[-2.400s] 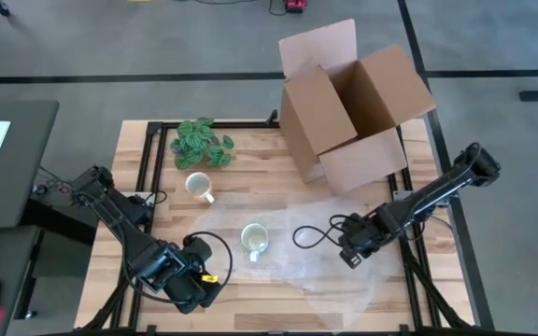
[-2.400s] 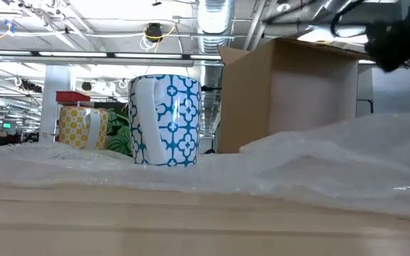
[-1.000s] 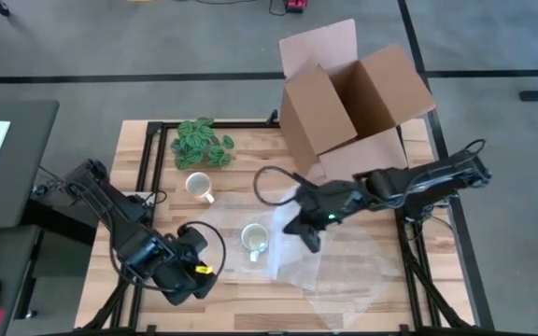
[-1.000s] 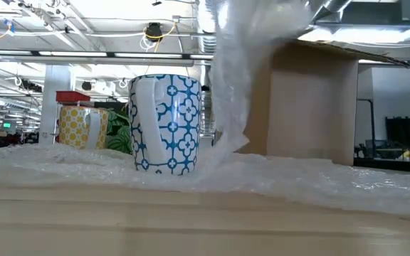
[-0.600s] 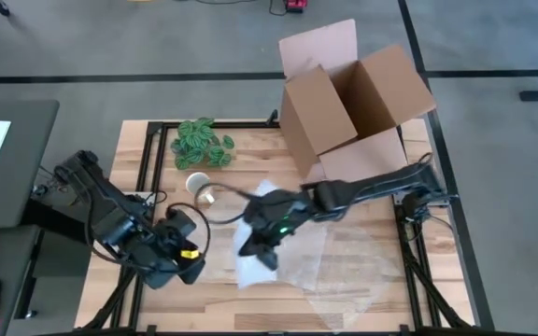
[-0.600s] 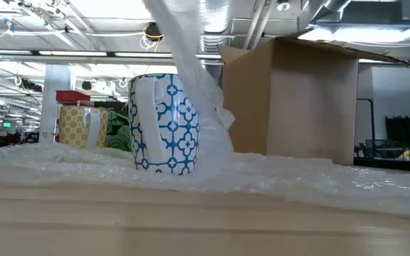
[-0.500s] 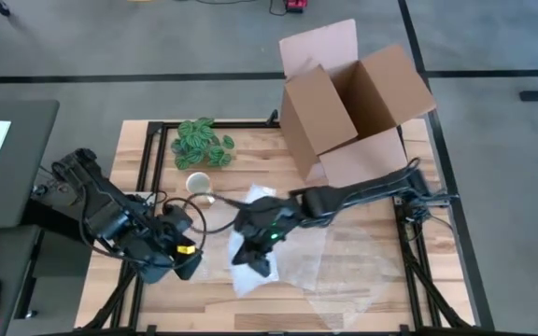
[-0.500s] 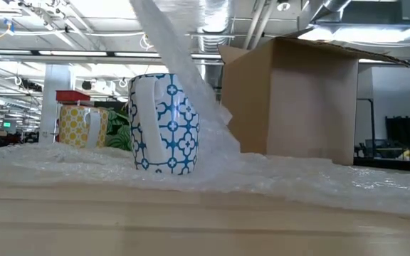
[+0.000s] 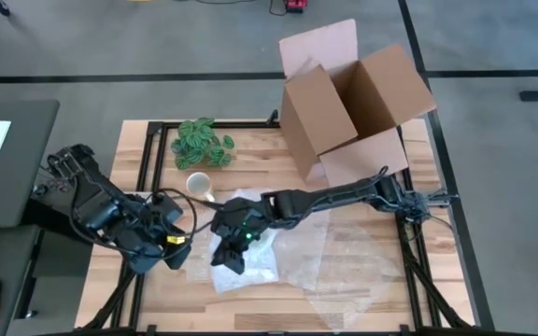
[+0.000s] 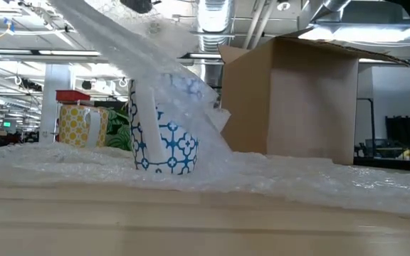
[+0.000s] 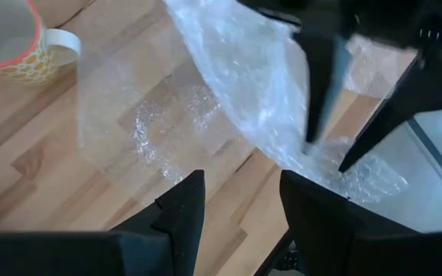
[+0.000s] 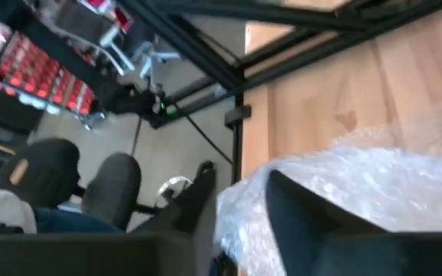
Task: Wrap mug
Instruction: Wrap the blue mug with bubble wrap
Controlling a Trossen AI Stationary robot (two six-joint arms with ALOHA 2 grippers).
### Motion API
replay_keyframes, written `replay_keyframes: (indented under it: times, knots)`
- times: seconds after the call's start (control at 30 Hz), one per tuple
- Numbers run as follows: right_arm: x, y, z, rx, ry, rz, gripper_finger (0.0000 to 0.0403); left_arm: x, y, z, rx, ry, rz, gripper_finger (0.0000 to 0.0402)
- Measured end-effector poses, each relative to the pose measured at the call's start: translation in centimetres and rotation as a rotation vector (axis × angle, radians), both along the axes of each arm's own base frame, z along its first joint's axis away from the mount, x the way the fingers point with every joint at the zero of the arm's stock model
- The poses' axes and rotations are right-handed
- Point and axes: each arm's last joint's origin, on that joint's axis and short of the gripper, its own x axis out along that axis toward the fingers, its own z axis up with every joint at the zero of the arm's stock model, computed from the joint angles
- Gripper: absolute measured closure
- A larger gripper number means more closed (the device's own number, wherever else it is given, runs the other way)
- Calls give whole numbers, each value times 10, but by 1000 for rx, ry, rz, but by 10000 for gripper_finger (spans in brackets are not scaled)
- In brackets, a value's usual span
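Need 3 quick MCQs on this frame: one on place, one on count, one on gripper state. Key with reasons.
1. Where is the open brown cardboard box?
A. far right corner of the wooden table
B. near left corner
C. on the floor

2. How many mugs are visible?
A. one
B. two
C. four

3. What is the right gripper doing?
A. parked at the table edge
B. open by the clear bubble wrap sheet
C. holding the plant

Key: 1 A, the high view shows it at the far right. 2 B, the blue-patterned white mug and yellow-patterned white mug. 3 B, its fingers stand apart by the sheet pulled over the blue mug; the left gripper hangs open nearby.
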Motion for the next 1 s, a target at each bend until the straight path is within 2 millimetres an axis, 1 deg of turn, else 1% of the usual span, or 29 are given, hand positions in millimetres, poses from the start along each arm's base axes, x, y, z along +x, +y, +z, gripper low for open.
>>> replay_keyframes:
  times: [0.13, 0.27, 0.37, 0.47, 0.57, 0.63, 0.7, 0.8, 0.83, 0.9, 1.0]
  knots:
    - [-1, -5, 16, 43, -76, 32, 233, -4, -3, -1, 9, 13, -19, 249]
    - [-10, -4, 39, 64, -156, 58, 202, -11, -6, -2, 21, 34, -34, 249]
    - [-16, -4, 52, 63, -195, 66, 196, -16, -7, -2, 29, 50, -40, 249]
    - [-21, -5, 60, 58, -209, 69, 197, -18, -8, -3, 33, 55, -46, 249]
    - [-32, -7, 70, 77, -162, 74, 203, -19, -9, -3, 34, 55, -52, 249]
    - [-41, -8, 74, 86, -89, 64, 212, -20, -10, -3, 33, 54, -57, 249]
    - [-48, -9, 70, 81, 11, 46, 227, -20, -10, -3, 33, 54, -61, 249]
    - [-53, -10, 54, 58, 176, 20, 265, -20, -10, -3, 33, 54, -62, 249]
    - [-55, -10, 49, 42, 226, 10, 282, -20, -10, -3, 34, 54, -62, 249]
    - [-52, -11, 34, 3, 299, -28, 318, -20, -10, -3, 41, 47, -63, 249]
    - [-53, -13, 18, -45, 402, -67, 374, -20, -10, -2, 66, 24, -59, 249]
